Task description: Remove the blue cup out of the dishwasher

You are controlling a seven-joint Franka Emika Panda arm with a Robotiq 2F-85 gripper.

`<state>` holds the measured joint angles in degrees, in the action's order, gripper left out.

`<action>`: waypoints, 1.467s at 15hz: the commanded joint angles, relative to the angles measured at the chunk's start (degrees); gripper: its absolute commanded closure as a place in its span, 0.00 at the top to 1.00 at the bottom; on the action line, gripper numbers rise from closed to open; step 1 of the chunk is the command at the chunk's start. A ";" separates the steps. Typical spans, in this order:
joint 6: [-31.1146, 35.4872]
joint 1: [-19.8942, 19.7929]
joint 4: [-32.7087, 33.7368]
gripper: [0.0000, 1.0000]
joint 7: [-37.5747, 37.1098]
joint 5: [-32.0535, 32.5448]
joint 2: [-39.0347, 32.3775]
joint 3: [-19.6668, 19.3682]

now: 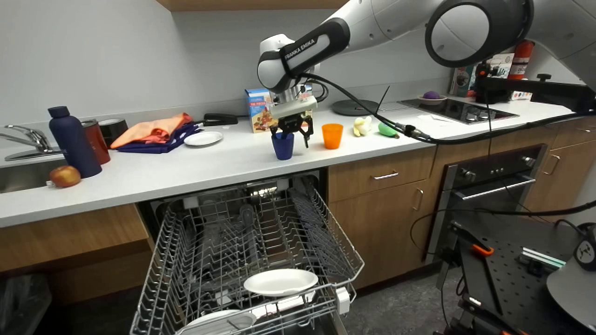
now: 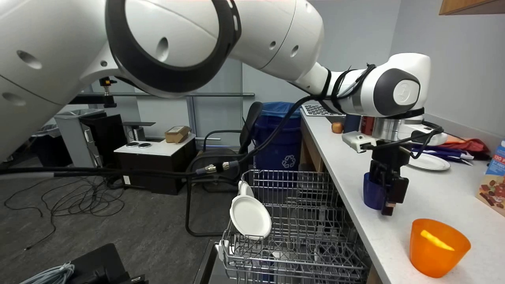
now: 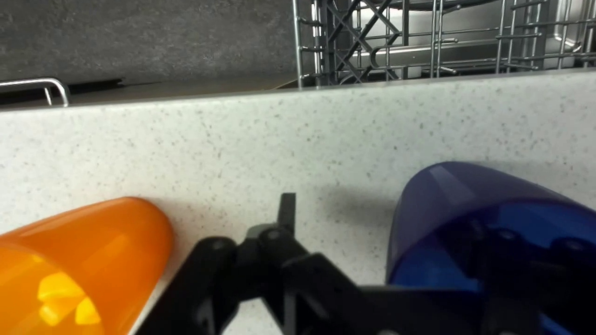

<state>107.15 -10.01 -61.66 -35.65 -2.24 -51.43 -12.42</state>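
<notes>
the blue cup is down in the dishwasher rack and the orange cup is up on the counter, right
Not quite: the blue cup is up on the counter, not in the dishwasher rack, as both exterior views show. The orange cup is on the counter, as you say.

You have the small, slightly tapered, solid-blue plastic cup (image 1: 283, 148) outside the open under-counter dishwasher (image 1: 260, 223): it stands upright, mouth up, on the white speckled counter (image 1: 247, 158), close to the front edge. In an exterior view, you see the dishwasher's grey metal wire rack (image 1: 321, 237) drawn out toward the near side, with the cup beyond and above it, over the right part of the opening. In your wrist view, the cup sits at the right, its brighter blue inside showing.
</notes>
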 commanded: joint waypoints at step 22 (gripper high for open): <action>13.68 6.86 -15.00 1.00 -1.35 4.18 15.59 -0.31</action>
<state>118.67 -4.26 -71.39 -35.80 0.87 -39.62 -12.42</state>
